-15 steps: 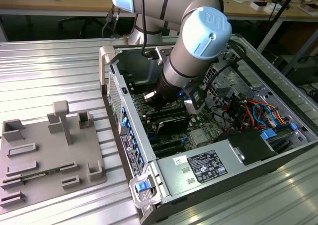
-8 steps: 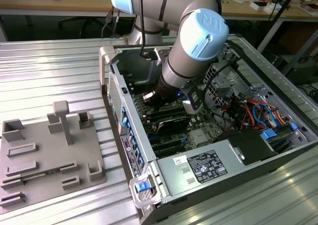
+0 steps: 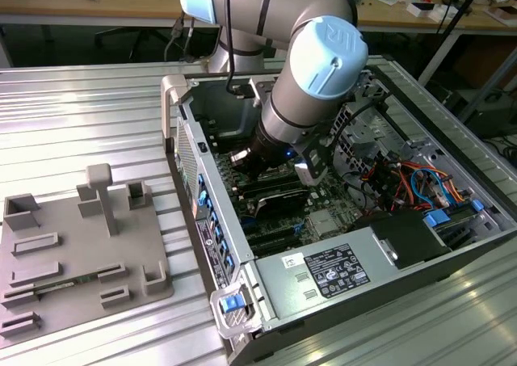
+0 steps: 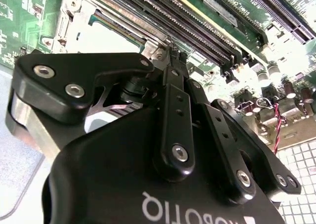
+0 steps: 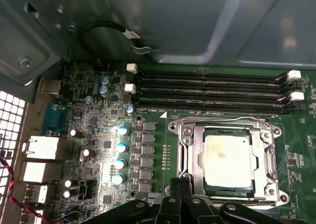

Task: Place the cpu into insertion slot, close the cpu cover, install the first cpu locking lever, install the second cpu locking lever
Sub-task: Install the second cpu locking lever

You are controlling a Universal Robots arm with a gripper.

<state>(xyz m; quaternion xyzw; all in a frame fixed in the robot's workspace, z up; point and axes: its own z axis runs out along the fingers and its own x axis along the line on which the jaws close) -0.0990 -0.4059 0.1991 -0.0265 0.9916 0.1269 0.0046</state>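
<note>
In the first wrist view the cpu (image 5: 228,155), pale and silvery, lies flat inside the insertion slot (image 5: 270,190) on the green board. The cpu cover (image 5: 195,152), a silver frame, lies down around the chip. A thin wire lever (image 5: 222,119) runs along the socket's edge beside the memory slots. My gripper (image 5: 180,185) is shut, its two black fingertips pressed together right at the socket's edge nearest the camera; nothing shows between them. In the second wrist view the fingers (image 4: 173,61) converge just short of the socket (image 4: 116,28). The exterior view has the arm (image 3: 315,67) reaching down into the open computer case.
Long black memory slots (image 5: 212,88) run beside the socket, with capacitors (image 5: 121,147) and rear ports (image 5: 42,147) further off. The case wall (image 5: 173,21) rises behind. In the exterior view a grey labelled box (image 3: 339,269), coloured cables (image 3: 412,180) and a grey fixture plate (image 3: 73,253) are visible.
</note>
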